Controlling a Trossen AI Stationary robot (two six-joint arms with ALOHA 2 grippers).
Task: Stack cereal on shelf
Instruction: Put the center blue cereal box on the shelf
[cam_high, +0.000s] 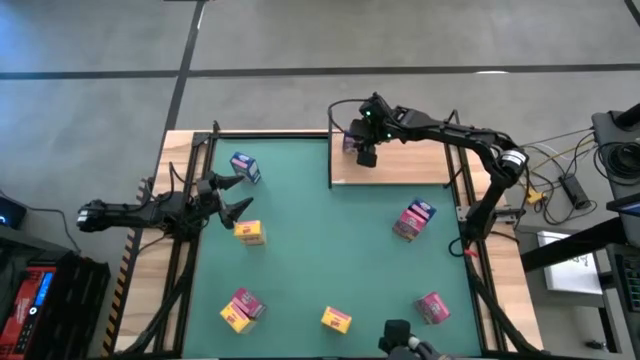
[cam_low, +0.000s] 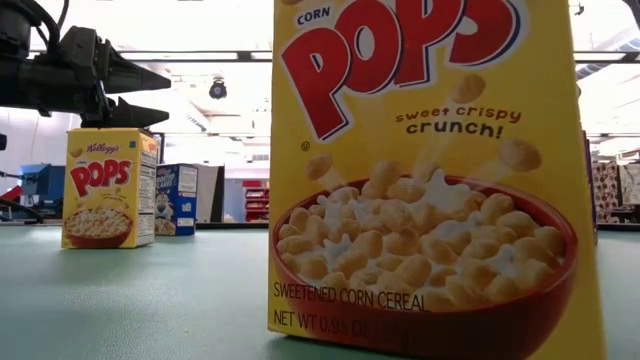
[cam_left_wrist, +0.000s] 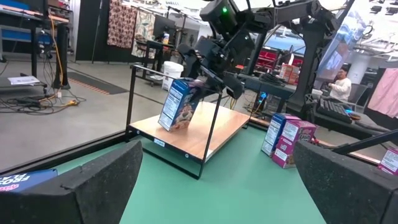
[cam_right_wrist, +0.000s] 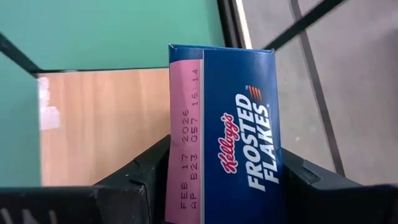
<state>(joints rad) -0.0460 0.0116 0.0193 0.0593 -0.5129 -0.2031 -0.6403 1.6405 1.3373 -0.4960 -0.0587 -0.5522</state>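
My right gripper (cam_high: 364, 150) reaches over the far left end of the shelf (cam_high: 420, 165), a light-wood board with thin black posts, and is shut on a blue Frosted Flakes cereal box (cam_right_wrist: 239, 143). In the left wrist view that box (cam_left_wrist: 177, 106) hangs tilted over the board (cam_left_wrist: 199, 134). Whether its lower corner touches the wood I cannot tell. At the table's left edge my left gripper (cam_high: 232, 196) waits level and open, holding nothing. Several more cereal boxes stand on the green mat. My right gripper pinches the blue box between its two fingers (cam_right_wrist: 137, 177), one on either side of the end with the pink strip. The fingers slant down from the table's right onto the box's upper end (cam_left_wrist: 193, 87). The box is tilted, its lower end over the board.
On the mat stand a blue box (cam_high: 245, 167), a yellow one (cam_high: 250, 232), a pink and blue pair (cam_high: 413, 220), a pink one (cam_high: 432, 307), a yellow one (cam_high: 336, 319) and a pink and yellow pair (cam_high: 240, 308). A person (cam_left_wrist: 341, 81) sits beyond the table.
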